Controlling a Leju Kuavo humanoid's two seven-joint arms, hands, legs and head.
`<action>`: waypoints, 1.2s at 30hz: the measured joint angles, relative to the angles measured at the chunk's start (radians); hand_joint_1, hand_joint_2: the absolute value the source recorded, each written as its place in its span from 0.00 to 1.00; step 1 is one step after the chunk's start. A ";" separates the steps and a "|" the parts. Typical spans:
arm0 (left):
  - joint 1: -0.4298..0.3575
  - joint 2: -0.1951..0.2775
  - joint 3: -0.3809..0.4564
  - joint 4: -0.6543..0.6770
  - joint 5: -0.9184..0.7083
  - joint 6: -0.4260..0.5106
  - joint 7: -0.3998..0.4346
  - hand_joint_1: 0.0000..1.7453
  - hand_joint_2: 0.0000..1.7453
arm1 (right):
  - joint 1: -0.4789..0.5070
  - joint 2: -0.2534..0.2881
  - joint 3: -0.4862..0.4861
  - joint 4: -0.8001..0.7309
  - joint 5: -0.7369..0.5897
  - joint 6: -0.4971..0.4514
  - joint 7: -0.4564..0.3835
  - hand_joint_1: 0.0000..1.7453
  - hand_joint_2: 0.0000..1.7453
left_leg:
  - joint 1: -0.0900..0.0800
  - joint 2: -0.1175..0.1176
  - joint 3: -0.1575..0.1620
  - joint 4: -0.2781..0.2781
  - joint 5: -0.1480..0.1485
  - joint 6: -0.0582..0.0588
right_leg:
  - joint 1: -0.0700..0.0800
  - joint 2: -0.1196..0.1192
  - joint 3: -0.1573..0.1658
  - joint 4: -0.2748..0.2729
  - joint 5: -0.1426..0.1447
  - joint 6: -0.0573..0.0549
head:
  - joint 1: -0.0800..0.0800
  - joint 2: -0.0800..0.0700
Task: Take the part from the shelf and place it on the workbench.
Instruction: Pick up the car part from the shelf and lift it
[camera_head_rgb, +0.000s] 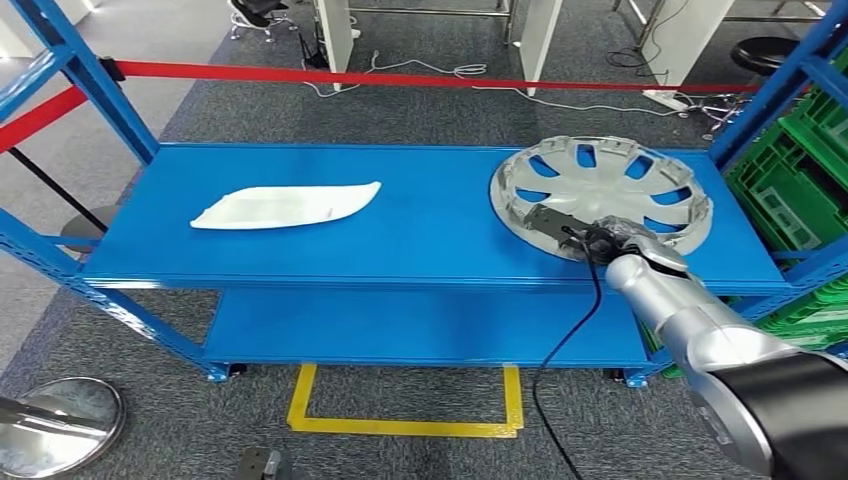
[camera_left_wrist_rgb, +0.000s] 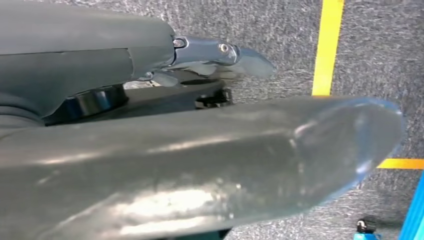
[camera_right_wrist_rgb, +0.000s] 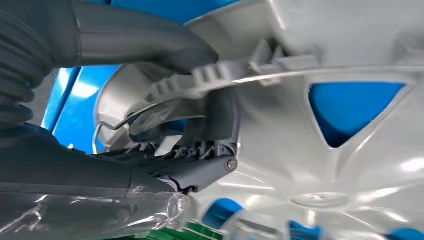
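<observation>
A silver wheel cover (camera_head_rgb: 600, 190) lies flat at the right end of the blue shelf's top deck (camera_head_rgb: 430, 245). My right hand (camera_head_rgb: 575, 232) grips its near rim. In the right wrist view the thumb (camera_right_wrist_rgb: 150, 45) presses on the ribbed rim of the wheel cover (camera_right_wrist_rgb: 340, 55) and the dark fingers (camera_right_wrist_rgb: 195, 172) close on it from the other side. A flat white part (camera_head_rgb: 285, 206) rests on the left half of the same deck, well away from the hand. My left hand (camera_left_wrist_rgb: 200, 165) hangs over the carpet, fingers extended and holding nothing.
Blue uprights (camera_head_rgb: 95, 80) frame the shelf, with a lower deck (camera_head_rgb: 420, 325) beneath. Green crates (camera_head_rgb: 800, 180) stand close on the right. Red barrier tape (camera_head_rgb: 400, 76) runs behind. A yellow floor marking (camera_head_rgb: 400, 425) and a silver stanchion base (camera_head_rgb: 55, 425) lie in front.
</observation>
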 joint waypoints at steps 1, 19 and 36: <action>0.000 0.000 0.000 0.000 0.000 0.001 0.000 0.00 0.00 | 0.001 -0.001 -0.003 0.001 0.002 0.000 -0.002 1.00 1.00 | 0.001 0.000 0.000 -0.001 0.002 0.006 | -0.001 -0.001 -0.007 0.013 -0.010 0.004 | 0.002 0.000; -0.001 -0.001 0.002 0.000 -0.004 0.009 0.007 0.00 1.00 | 0.005 -0.002 -0.033 0.005 0.021 -0.008 -0.029 1.00 1.00 | -0.003 0.000 -0.053 0.122 -0.079 -0.028 | -0.003 -0.004 0.001 -0.004 0.009 -0.030 | 0.001 0.000; -0.001 -0.004 0.010 0.000 0.012 0.019 0.048 0.00 1.00 | 0.022 -0.002 -0.058 0.005 0.043 -0.011 -0.036 1.00 1.00 | 0.001 0.002 0.002 -0.002 0.000 0.020 | -0.003 -0.003 -0.133 0.252 -0.107 0.018 | 0.013 0.000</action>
